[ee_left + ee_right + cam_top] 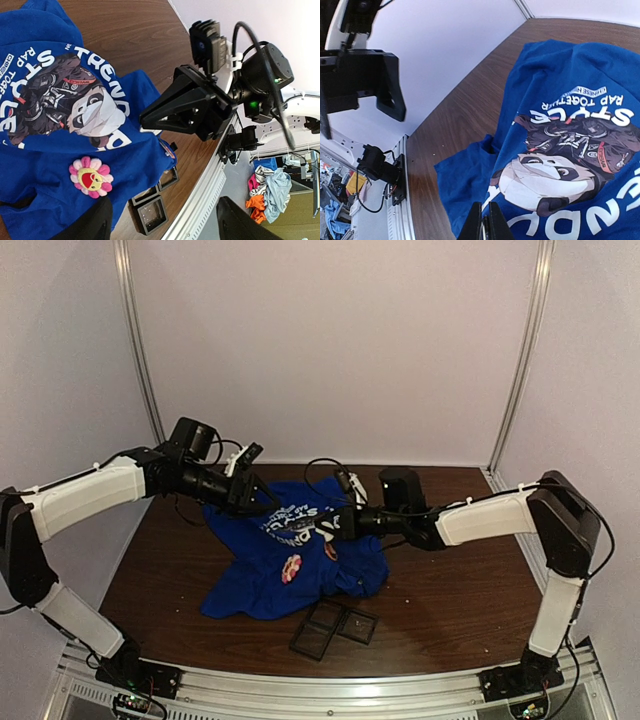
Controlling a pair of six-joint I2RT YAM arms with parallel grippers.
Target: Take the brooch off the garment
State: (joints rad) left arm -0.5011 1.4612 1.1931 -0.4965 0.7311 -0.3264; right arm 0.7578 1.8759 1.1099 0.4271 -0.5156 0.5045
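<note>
Blue and crumpled, the garment (255, 585) lies at the middle of the brown table (470, 590). Its far folds reach toward the back edge and its near hem stops short of the front edge. The brooch (91, 176), a pink flower with a yellow face, sits on the near half of the cloth, just below the printed graphic and white lettering. Two black trays (335, 627) stand touching each other just beside the near hem, between the shirt and the front edge.

The right gripper (483, 212) hangs over the lettering with its fingers pressed together; whether any cloth is caught between them I cannot tell. The left gripper (162, 200) hangs above the far left part of the shirt, its fingers spread wide with nothing between them.

A broad strip of wood shows from the shirt to the right edge, and a narrower one to the left edge. The brooch lies apart from both grippers.
</note>
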